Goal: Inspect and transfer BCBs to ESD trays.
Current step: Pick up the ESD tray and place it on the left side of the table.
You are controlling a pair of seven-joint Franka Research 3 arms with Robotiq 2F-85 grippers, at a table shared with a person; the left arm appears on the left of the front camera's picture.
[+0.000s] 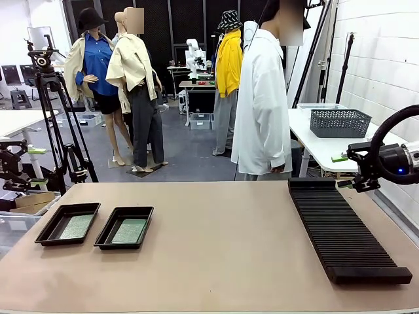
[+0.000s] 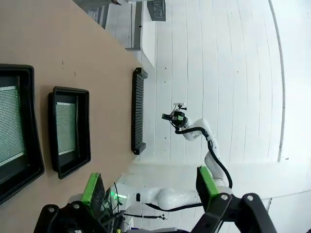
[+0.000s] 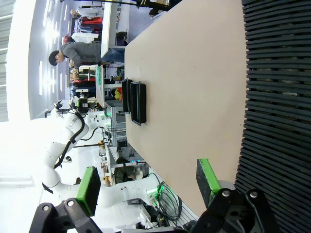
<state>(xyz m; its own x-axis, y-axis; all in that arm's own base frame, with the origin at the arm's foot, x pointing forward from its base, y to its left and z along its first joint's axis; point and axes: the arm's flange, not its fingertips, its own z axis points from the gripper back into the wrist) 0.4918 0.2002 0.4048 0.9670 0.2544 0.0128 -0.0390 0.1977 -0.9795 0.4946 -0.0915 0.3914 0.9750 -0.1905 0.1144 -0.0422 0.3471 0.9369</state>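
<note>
Two black ESD trays stand side by side at the table's front left, one (image 1: 51, 223) nearer the edge and one (image 1: 108, 227) beside it. A green BCB (image 1: 76, 226) lies flat in the first and another BCB (image 1: 129, 230) in the second. My left gripper (image 1: 37, 165) hovers off the table's left edge, open and holding nothing. At the far right, my right gripper (image 1: 347, 171) is open and holding nothing beside the rack's far end. The left wrist view shows its open fingers (image 2: 92, 189), both trays (image 2: 31, 126) (image 2: 85, 126) and their boards (image 2: 65, 127). In the right wrist view the green pads (image 3: 205, 180) stand apart.
A long black ribbed rack (image 1: 344, 229) lies along the table's right side, with no boards in its slots. A person in a white shirt (image 1: 262, 104) stands at the far edge. A dark mesh basket (image 1: 340, 122) sits on a white table behind. A tripod (image 1: 55, 118) stands at the left.
</note>
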